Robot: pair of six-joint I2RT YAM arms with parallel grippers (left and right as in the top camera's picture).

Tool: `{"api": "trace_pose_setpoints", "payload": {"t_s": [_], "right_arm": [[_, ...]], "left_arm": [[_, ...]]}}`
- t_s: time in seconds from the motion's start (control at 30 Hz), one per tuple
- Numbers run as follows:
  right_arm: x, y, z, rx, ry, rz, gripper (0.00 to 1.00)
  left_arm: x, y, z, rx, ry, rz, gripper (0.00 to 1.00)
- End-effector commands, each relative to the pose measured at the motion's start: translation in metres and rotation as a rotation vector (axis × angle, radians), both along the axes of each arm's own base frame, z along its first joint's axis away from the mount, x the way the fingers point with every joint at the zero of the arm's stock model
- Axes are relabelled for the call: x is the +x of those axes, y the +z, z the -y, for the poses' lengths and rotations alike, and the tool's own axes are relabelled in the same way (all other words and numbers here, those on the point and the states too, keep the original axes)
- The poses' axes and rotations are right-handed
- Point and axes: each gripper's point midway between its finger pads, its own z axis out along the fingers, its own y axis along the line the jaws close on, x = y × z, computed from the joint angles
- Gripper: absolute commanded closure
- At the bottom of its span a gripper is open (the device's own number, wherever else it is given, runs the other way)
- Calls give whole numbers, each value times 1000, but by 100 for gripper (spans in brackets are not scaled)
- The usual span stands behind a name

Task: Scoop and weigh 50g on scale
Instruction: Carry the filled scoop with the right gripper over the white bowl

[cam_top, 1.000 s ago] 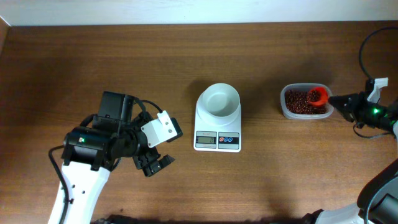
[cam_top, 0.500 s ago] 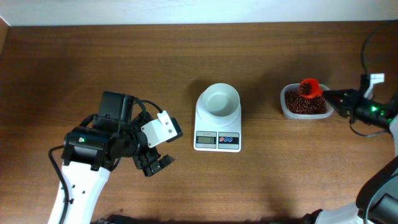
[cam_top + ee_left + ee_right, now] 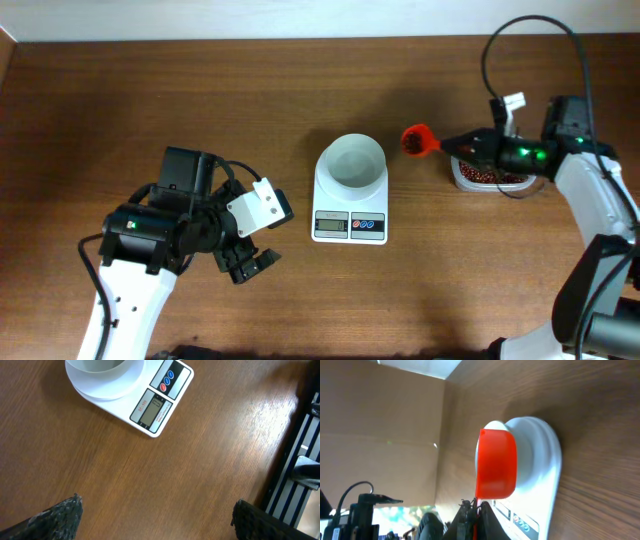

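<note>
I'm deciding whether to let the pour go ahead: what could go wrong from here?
1. The red plastic scoop, shut in the right gripper, hangs over bare wooden table, short of the white round bowl; tilting now would likely spill its beans on the wood.
2. Tipping it all at once may overshoot; the small white digital scale has a display too small to read here.

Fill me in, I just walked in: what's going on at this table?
The right gripper is shut on a small red plastic scoop, apparently loaded, held between the clear plastic tub of red-brown beans and the round white bowl on the white digital scale. The bowl looks empty. The left gripper hangs open left of the scale, holding nothing.
</note>
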Motion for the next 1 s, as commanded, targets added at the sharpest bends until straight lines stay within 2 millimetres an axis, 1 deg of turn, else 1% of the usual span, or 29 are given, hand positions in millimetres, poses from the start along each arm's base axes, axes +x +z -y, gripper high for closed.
{"api": "trace_pose_setpoints", "payload": {"t_s": [0.0, 0.13, 0.33, 0.4, 0.47, 0.67, 0.97], "right_arm": [[-1, 5, -28, 32, 64, 5, 96], [-2, 8, -56, 15, 139, 67, 96], [-3, -9, -82, -101, 167, 77, 96], [1, -18, -85, -172, 152, 84, 96], [4, -22, -87, -212, 145, 96, 96], [1, -22, -97, -287, 276, 324, 96], [1, -21, -97, -350, 373, 518, 96]], "left_arm": [[-2, 1, 1, -17, -8, 4, 1], [-2, 1, 1, -17, -8, 4, 1], [-2, 1, 1, -17, -8, 4, 1], [-2, 1, 1, -17, -8, 4, 1], [-2, 1, 1, -17, -8, 4, 1], [-2, 1, 1, -17, -8, 4, 1], [-2, 1, 1, -17, -8, 4, 1]]}}
